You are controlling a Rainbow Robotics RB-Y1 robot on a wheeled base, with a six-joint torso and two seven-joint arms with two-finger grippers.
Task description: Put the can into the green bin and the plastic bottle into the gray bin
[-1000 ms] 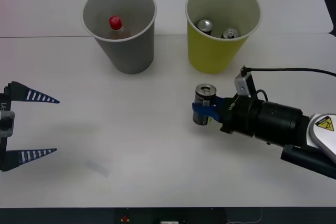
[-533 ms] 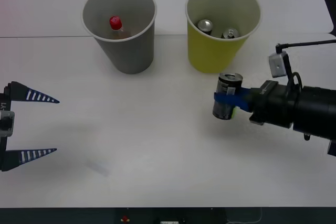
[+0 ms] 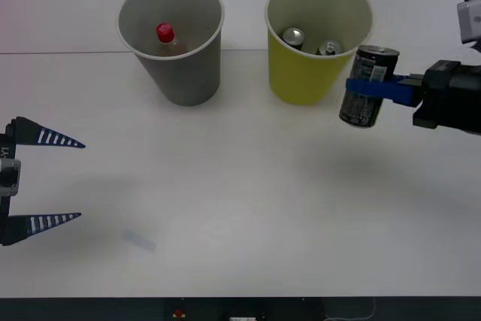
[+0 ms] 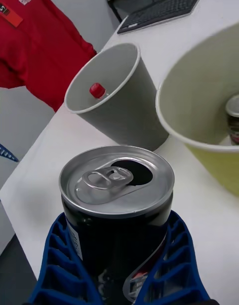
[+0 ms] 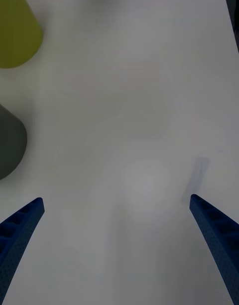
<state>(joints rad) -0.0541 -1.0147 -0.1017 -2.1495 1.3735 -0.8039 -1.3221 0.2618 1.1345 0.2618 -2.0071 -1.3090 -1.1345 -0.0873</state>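
**Carrying a light, dent-prone can toward the green bin**

We are gripping the can (image 3: 367, 86) in our right end effector (image 3: 379, 89), its blue fingers (image 4: 172, 265) closed around the middle of the can's dark side. The can is hanging upright above the tabletop (image 3: 240, 208), just beside the outer wall of the green bin (image 3: 319, 39) and not yet over its mouth. The tab opening is showing as a dark hole, so we are judging the can empty: light, thin-walled, smooth and easy to crush or let slip. Mid-body is the place to be holding it, squeezing only enough to stop it sliding and keeping it level. Two other cans (image 3: 310, 42) are already lying in the green bin, so ours may be landing on metal and bouncing a little. The plastic bottle (image 3: 166, 37) is sitting inside the gray bin (image 3: 173, 43). Our left end effector (image 3: 41, 180) is waiting open at the tabletop's left edge, holding nothing.
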